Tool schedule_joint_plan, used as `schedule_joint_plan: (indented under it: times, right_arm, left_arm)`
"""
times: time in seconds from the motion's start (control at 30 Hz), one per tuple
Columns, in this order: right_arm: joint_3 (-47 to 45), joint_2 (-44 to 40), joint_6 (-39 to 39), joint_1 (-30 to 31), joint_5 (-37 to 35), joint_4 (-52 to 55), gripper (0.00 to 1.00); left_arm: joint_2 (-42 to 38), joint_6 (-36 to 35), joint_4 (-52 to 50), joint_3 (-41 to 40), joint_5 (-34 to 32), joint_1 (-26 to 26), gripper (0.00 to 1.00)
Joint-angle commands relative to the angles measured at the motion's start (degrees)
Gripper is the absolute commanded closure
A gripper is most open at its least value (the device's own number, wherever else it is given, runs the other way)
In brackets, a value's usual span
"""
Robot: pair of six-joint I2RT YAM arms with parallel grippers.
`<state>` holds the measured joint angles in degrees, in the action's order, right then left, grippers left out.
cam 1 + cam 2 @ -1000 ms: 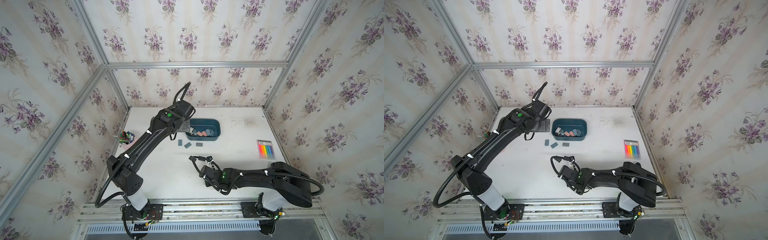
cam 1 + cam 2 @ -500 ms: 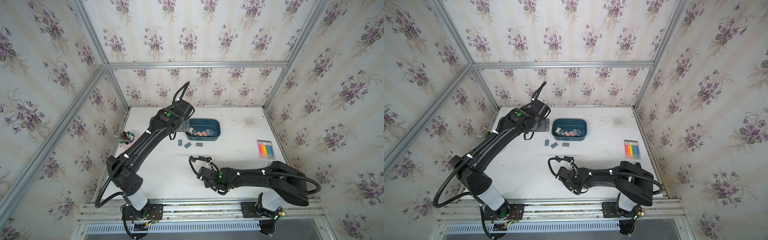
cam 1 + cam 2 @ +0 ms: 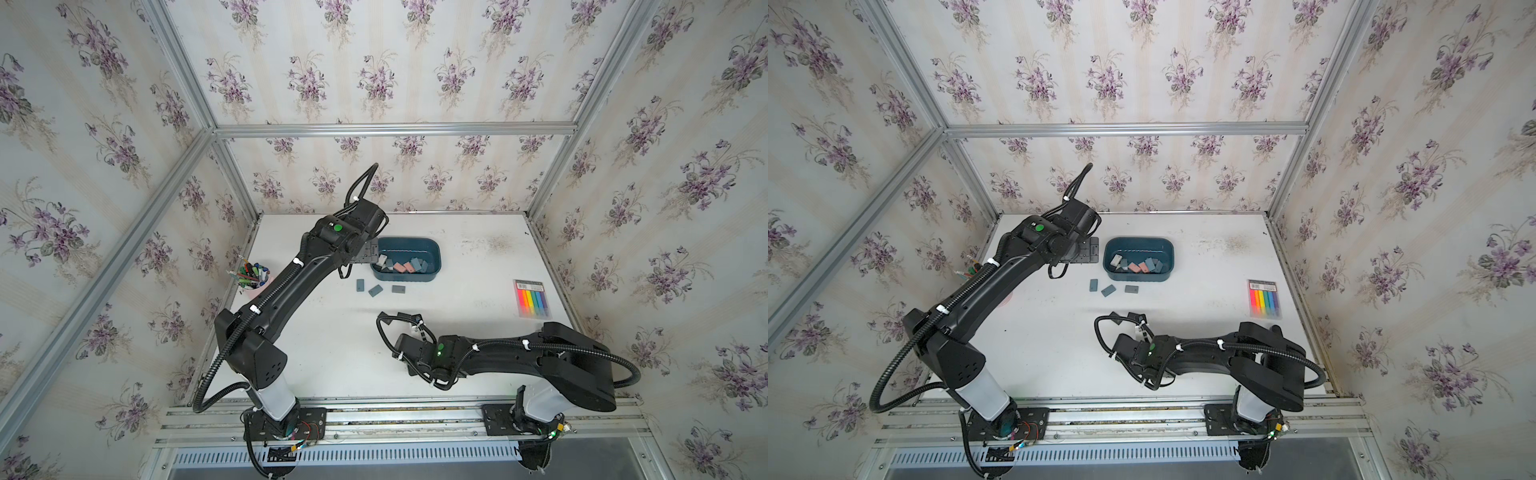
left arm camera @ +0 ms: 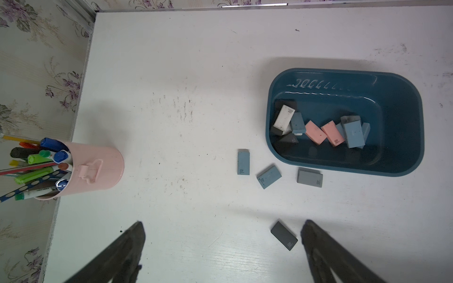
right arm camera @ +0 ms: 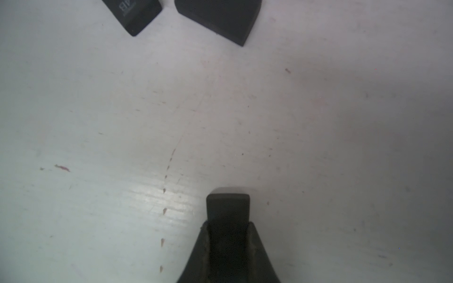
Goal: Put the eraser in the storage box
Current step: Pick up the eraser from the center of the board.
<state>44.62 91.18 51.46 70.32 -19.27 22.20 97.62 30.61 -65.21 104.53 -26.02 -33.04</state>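
Your right gripper [image 5: 228, 224] just clamped onto a dark eraser [image 5: 228, 203] — grasp looks made, carry to storage box [image 3: 409, 246] comes next. Left gripper [image 4: 221, 224] hangs wide open, empty.

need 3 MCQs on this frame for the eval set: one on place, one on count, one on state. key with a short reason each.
1. Where do the three loose erasers lie relative to the storage box?
A. Inside it.
B. On the table, just outside it.
C. Stacked on its rim.

2. How many pink erasers are in the storage box?
A. None.
B. Five.
C. Two.

3. How does the left pincer stand?
A. Open, holding nothing.
B. Shut on an eraser.
C. Shut on the box's rim.

Key:
1 B: they lie flat on the white top next to the box's wall.
2 C: two pink blocks show side by side inside.
3 A: its fingers stand wide apart, gripping nothing.
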Motion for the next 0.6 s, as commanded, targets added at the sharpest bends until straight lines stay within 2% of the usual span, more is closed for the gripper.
schedule_joint_plan:
  times: [0.0, 0.27, 0.57]
  right_arm:
    - [0.1, 0.4, 1.5, 0.0, 0.2, 3.9, 0.86]
    - [3.8, -0.7, -0.8, -1.1, -3.5, 6.7, 0.87]
    - [10.5, -5.1, -11.2, -9.8, -3.8, 6.5, 0.9]
  left_arm:
    - [0.0, 0.5, -0.7, 0.2, -0.1, 0.1, 0.01]
    - [0.3, 0.9, -0.7, -0.3, 0.7, 0.1, 0.01]
    - [0.0, 3.0, -0.5, -2.5, 2.7, 0.1, 0.01]
